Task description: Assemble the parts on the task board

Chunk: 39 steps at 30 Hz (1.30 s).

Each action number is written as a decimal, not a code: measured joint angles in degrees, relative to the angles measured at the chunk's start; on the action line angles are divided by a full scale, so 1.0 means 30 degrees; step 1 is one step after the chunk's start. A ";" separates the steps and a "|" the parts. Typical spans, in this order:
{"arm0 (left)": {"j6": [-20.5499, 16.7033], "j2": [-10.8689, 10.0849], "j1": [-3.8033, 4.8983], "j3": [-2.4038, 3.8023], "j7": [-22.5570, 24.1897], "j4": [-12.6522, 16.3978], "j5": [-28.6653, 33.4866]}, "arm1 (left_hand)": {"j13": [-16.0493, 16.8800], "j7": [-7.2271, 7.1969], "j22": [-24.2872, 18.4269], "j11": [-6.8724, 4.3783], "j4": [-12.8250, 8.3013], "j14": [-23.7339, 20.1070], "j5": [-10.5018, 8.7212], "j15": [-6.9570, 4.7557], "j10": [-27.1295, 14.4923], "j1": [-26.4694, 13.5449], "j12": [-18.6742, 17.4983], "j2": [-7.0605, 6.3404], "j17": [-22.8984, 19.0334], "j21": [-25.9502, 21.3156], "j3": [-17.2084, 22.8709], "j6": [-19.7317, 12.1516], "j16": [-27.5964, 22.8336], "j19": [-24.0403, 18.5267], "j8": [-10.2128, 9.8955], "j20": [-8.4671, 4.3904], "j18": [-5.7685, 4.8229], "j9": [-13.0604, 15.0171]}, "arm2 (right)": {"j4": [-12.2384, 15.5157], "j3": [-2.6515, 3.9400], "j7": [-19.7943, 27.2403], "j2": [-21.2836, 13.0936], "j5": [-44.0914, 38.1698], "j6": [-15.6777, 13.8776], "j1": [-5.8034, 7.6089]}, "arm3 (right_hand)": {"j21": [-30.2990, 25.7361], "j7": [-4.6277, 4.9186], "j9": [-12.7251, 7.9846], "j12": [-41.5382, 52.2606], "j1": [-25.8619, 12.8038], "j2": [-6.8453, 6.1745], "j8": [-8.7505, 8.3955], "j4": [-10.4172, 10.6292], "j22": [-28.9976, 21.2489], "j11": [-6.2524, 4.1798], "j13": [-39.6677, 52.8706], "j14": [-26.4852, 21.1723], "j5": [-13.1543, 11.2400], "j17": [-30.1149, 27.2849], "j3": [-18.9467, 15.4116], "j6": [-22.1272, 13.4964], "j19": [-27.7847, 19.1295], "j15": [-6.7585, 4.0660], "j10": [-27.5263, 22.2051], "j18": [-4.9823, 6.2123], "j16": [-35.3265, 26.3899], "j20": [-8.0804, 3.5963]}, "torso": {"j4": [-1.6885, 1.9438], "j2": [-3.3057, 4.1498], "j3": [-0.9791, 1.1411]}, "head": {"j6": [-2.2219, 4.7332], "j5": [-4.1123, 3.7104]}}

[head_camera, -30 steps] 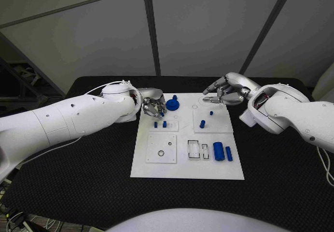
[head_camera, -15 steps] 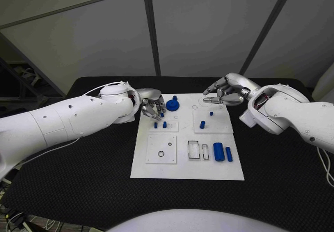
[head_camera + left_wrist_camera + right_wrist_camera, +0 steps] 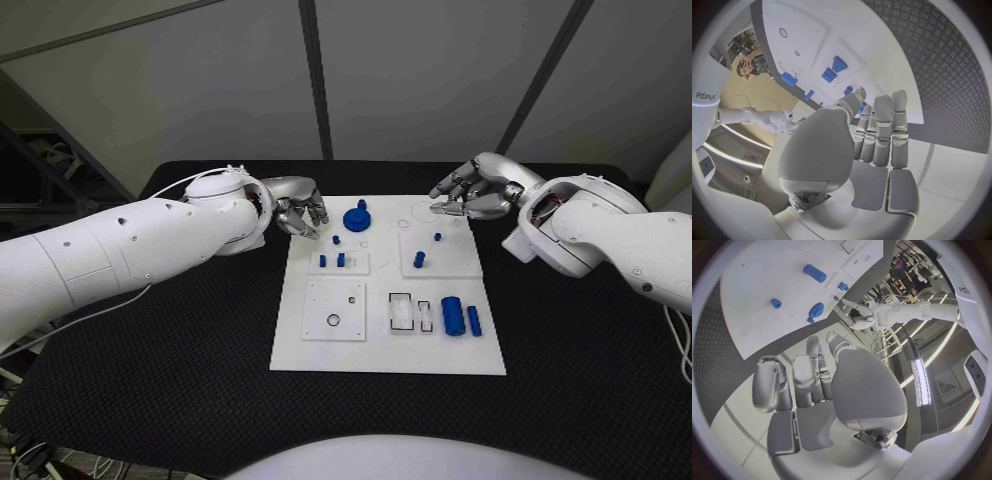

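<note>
The head camera is looking down on the board; each wrist camera is peering past its hand, sharing that board's far end

Even, cool light falls from overhead on my black surface; the white task board shines bright without glare. Soft shadows sit under my arms. My wrist views bend every edge, and my fingers show sharp.
</note>
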 measured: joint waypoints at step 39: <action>-0.4256 -0.3323 -0.0622 0.0081 0.5099 0.3020 2.2674 | 0.0201 -0.0262 -0.0681 -0.0640 0.0153 -0.0814 0.0170 -0.0400 0.2943 -0.0359 0.0793 0.0304 -0.2116 -0.1036 0.1265 0.2323 -0.2738 -0.0412 0.0654 -0.0478 -0.0410 0.0344 | -0.0482 -0.0293 -0.3984 0.1490 -1.2374 0.2076 -0.1127 | 0.0560 0.0518 -0.0410 -0.9629 0.1365 -0.1075 -0.0001 -0.1214 -0.0001 0.1082 -0.9906 0.0052 0.0144 -0.0410 0.2239 0.1172 0.0289 0.0797 -0.0311 -0.0004 -0.0258 0.0676 | 0.0004 0.0016 -0.0027 | 0.0840 -0.2433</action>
